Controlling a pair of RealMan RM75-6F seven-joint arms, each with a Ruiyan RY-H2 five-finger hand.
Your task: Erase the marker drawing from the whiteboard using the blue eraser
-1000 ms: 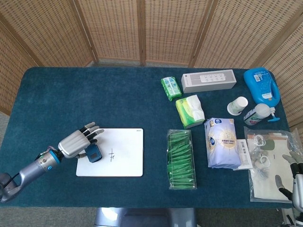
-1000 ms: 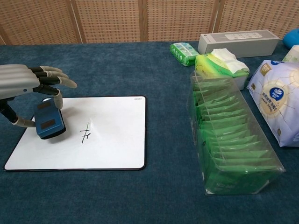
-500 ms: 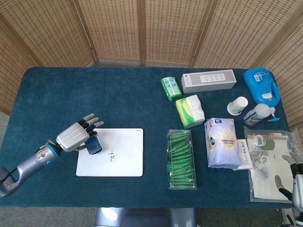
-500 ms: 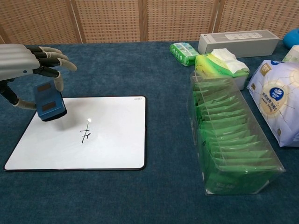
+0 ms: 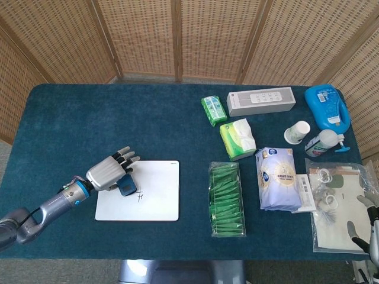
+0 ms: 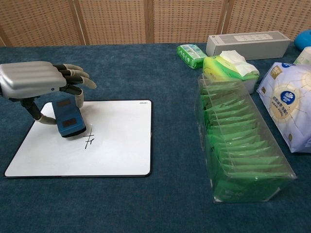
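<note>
Whiteboard (image 6: 112,141) is my landmark: it lies flat on the blue cloth, and the marker drawing (image 6: 88,141) sits a little left of its middle, not yet wiped. My left hand (image 6: 36,82) hangs over the board's left part and pinches the blue eraser (image 6: 69,119) between thumb and a finger, the other fingers fanned out above it. The eraser's lower edge is just beside the drawing, up and to its left; whether it touches the board I cannot tell. From the head view the same hand (image 5: 111,173) and eraser (image 5: 126,186) sit at the board's left half.

I judge the eraser a light, stiff block with a soft wiping face underneath, so holding it by its two long sides is right; it should not slip unless I press hard at an angle. The board looks thin and smooth, and may slide on the cloth if I push sideways too strongly.

My right hand (image 5: 370,228) is far right of the board, at the picture's edge over a clear plastic bag (image 5: 331,207), fingers apart and holding nothing.
</note>
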